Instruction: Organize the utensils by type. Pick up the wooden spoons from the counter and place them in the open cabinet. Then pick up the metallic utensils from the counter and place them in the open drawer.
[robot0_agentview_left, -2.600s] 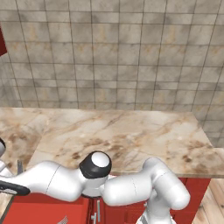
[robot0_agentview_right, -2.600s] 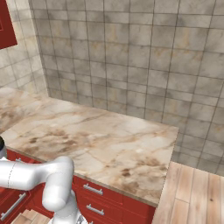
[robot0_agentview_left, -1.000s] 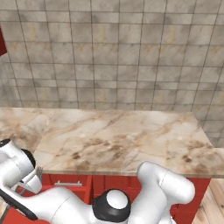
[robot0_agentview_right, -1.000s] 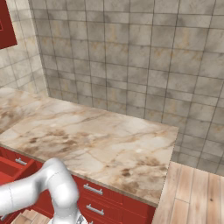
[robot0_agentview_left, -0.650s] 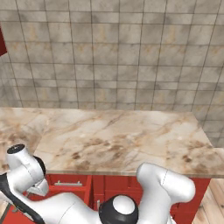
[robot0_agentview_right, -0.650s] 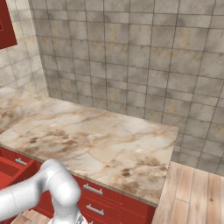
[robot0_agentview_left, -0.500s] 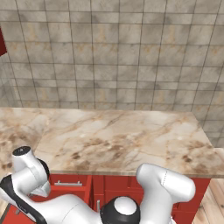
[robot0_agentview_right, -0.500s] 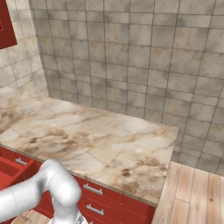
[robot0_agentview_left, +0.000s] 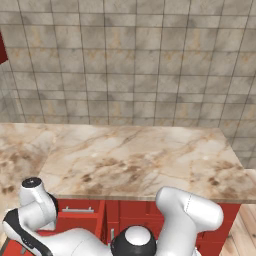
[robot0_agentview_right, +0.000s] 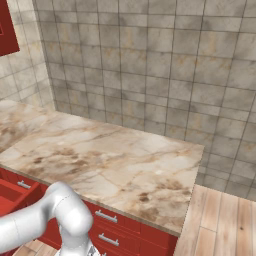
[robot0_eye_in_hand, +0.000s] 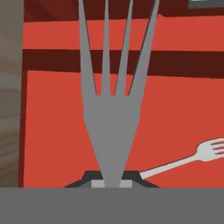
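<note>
gripper (robot0_eye_in_hand: 111, 183) clamped on fork (robot0_eye_in_hand: 111, 127), tines up, above red drawer (robot0_eye_in_hand: 57, 131); second fork (robot0_eye_in_hand: 192, 158) inside drawer.

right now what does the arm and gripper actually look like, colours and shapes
The arm is glossy white, built of fat rounded tube segments, with dark black joint rings and a round black-rimmed cap with a white disc. In the right base view it shows as a smooth white elbow. The gripper shows as two small dark finger tips. No cables are visible.

The big fork (robot0_eye_in_hand: 111, 118) has its tips cut off at the top edge. Its handle is hidden low down. The small fork (robot0_eye_in_hand: 192, 158) has its handle end hidden behind the gripper (robot0_eye_in_hand: 111, 177).
</note>
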